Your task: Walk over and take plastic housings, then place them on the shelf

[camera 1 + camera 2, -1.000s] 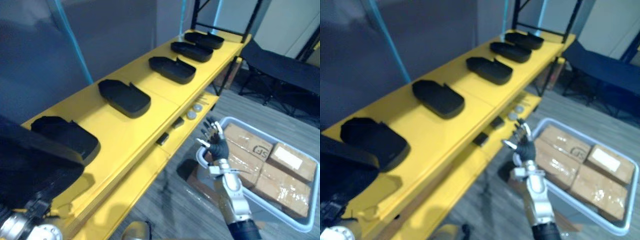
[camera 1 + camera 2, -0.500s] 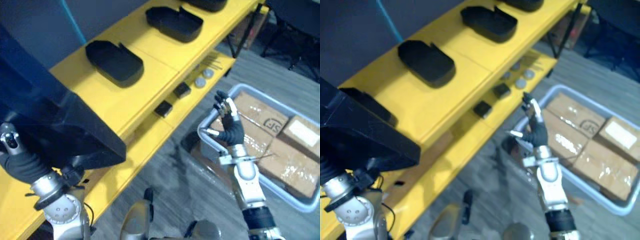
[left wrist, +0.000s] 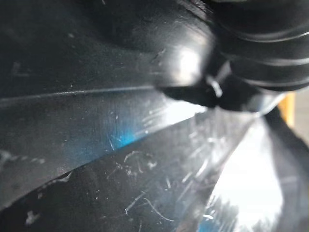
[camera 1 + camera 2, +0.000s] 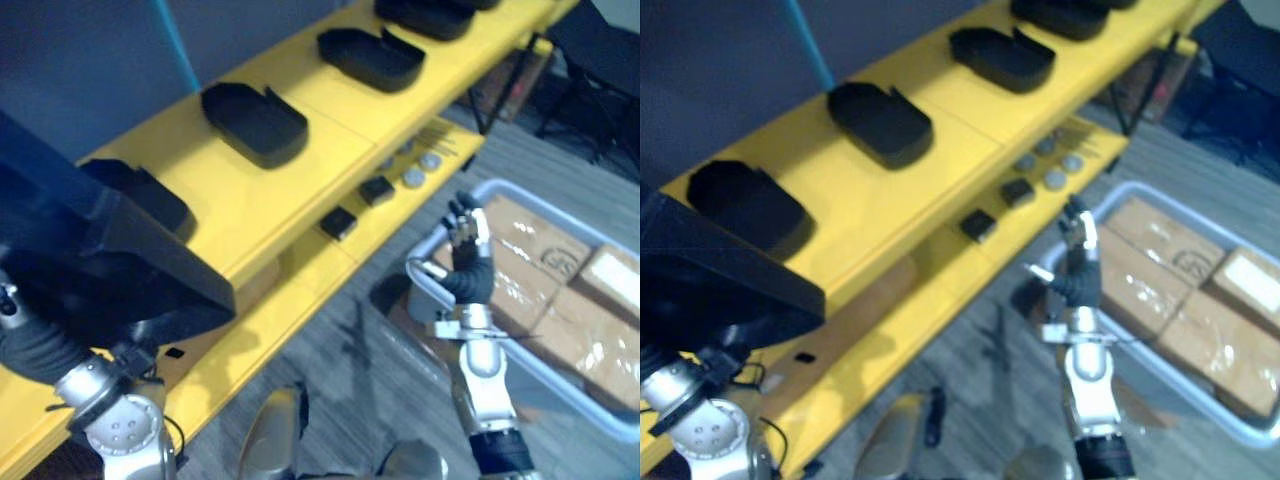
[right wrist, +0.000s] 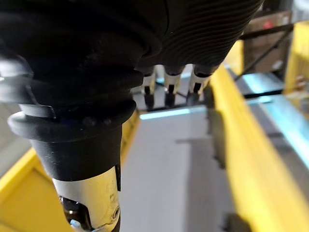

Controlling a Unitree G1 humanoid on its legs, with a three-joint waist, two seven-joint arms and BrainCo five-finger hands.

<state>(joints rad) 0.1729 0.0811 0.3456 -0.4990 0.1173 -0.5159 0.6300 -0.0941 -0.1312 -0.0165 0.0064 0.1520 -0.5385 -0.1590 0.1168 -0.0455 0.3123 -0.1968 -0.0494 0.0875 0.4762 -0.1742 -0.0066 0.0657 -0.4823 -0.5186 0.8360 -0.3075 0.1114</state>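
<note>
A large black housing [image 4: 110, 250] overlapped the yellow shelf's [image 4: 330, 150] front edge; bare gaps separated the shelved housings [image 4: 255, 122]. Whether the left hand [image 3: 263, 48] gripped it could not be told. The right hand [image 4: 465, 255], fingers straight and empty, hovered by the bin [image 4: 438, 236] rim.

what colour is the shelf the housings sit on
Yellow shelf, with black housings on it; clearest in the right eye view.

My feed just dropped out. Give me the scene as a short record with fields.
left hand: carries a big black housing beside the yellow shelf, grip hidden
right hand: open, raised over the grey bin
shelf top: black housings in a row
lower shelf: small black blocks, round discs
bin: cardboard boxes inside
</note>
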